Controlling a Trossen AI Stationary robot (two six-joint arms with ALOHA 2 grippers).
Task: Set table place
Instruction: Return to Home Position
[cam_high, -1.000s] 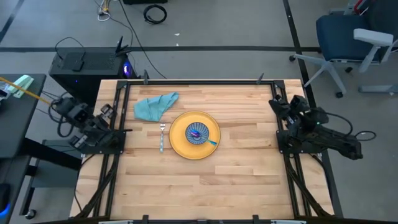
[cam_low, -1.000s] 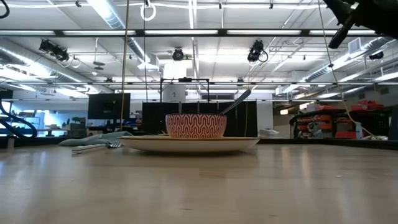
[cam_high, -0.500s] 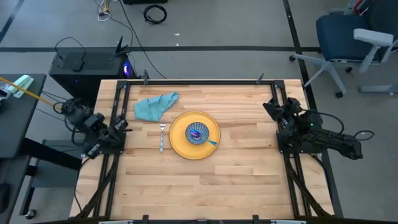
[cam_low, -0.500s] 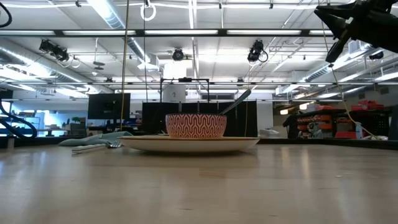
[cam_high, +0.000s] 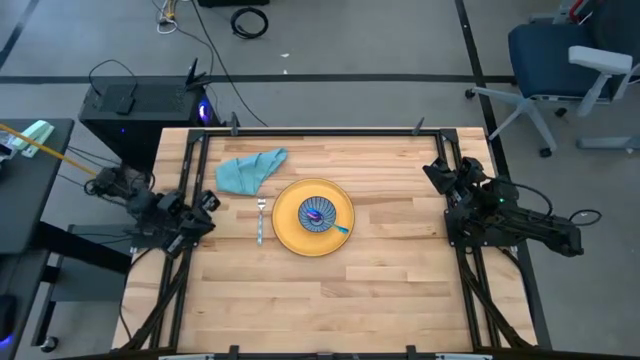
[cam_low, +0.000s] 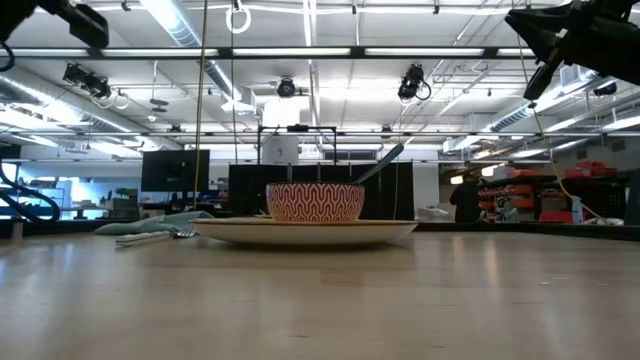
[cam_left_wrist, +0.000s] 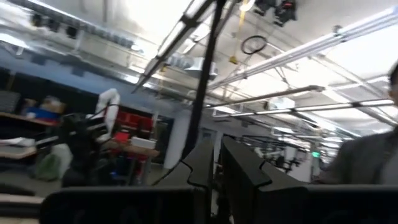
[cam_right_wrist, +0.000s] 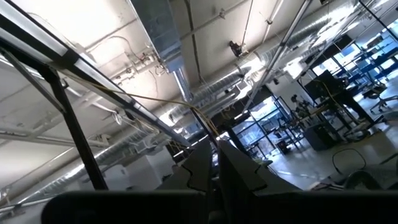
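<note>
Desk (cam_high: 330, 300): light wood planks w/ black rail frame, place setting sits a bit toward 12 o'clock of centre. Yellow plate (cam_high: 285, 232) lies flat approx mid-desk. Red-patterned bowl (cam_low: 314, 202), blue inside per high view, stands upright on the plate centre. Spoon (cam_low: 388, 157) rests in the bowl, handle leaning out over the rim toward approx 2 o'clock in low view. Fork (cam_high: 261, 220) lies on the wood just beside the plate at its 9 o'clock, lengthwise along the 12–6 line, not touching the rim as far as I can tell. Teal cloth (cam_high: 250, 168) lies crumpled at approx 10–11 o'clock of the plate, near the fork's upper end, apart from the plate.

Left pincer (cam_high: 207, 200): at the desk's 9 o'clock edge, just inside the rail, well apart from the fork & plate, raised above the wood (low view has that arm up at the top corner). Its fingers (cam_left_wrist: 239, 180) are pressed together w/ only a hairline btwn them, nothing held.

Right pincer (cam_high: 432, 172): at the desk's 3 o'clock edge by the rail, also held high, well apart from the plate. Its fingers (cam_right_wrist: 239, 177) likewise closed up tight, empty. Both wrist cams look up at ceiling lights & ducts, not at the desk
</note>
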